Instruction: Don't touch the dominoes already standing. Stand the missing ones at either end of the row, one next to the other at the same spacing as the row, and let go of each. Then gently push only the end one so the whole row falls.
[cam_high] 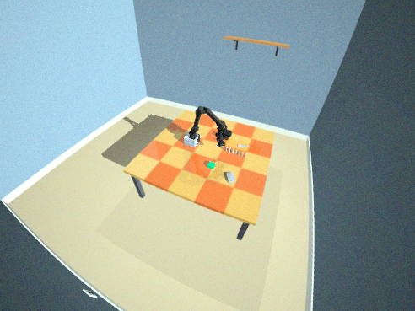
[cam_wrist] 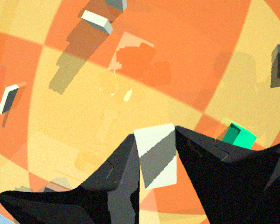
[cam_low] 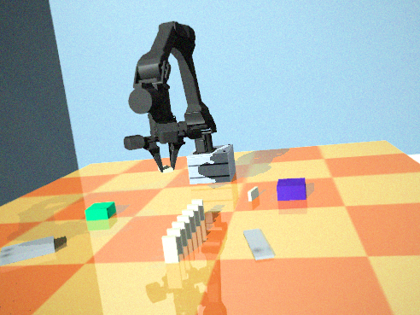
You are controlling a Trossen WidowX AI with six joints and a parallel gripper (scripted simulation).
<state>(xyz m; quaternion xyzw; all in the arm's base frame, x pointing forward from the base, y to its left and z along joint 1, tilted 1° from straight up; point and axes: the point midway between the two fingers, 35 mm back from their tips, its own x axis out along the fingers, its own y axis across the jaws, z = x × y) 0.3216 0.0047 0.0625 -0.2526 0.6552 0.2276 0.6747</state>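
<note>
though unlabelled, a domino (cam_wrist: 156, 153) sits clamped in the end effector (cam_wrist: 155, 160)

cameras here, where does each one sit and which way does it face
Top: high in the room, looking down at the whole table and arm.
Exterior: low at the table's edge, facing the domino row with arm and base behind.
Wrist: on the arm, looking down past the hand shut on a domino.
All three share the green block.
</note>
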